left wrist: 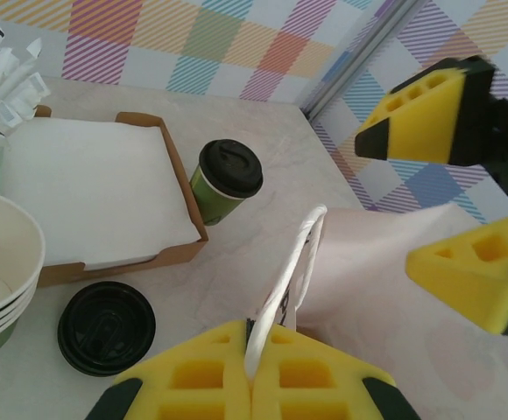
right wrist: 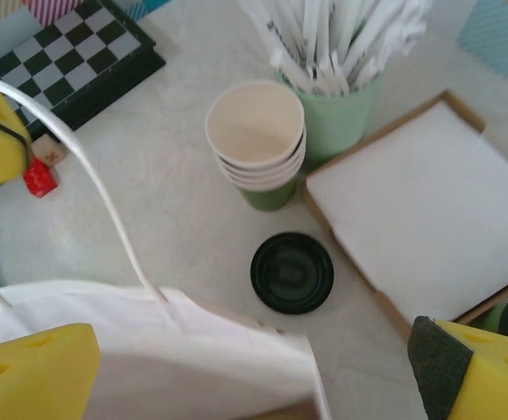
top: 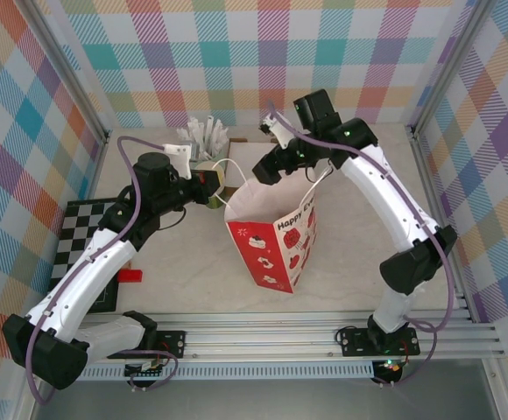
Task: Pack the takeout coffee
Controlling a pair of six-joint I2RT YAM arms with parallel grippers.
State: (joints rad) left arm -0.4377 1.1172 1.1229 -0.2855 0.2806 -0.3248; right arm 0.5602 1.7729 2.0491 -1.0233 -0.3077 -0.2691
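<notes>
Left gripper [left wrist: 252, 385] pinches bag handle [left wrist: 289, 271] (coffee [left wrist: 226, 179] beside tray [left wrist: 182, 175]).

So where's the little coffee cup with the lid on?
In the left wrist view, the takeout coffee stands upright on the table, just right of the napkin tray and beyond the paper bag, not in it yet.

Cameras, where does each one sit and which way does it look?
Top camera: high behind the arms, looking down at the table and paper bag; both arms show, bases at the bottom.
Left wrist camera: on the left arm, looking past its left claw, shut on the bag's handle, toward the lidded coffee cup.
Right wrist camera: on the right arm, looking down past its open right claw at the cup stack.
Shared: both wrist cameras see the loose black lid.
</notes>
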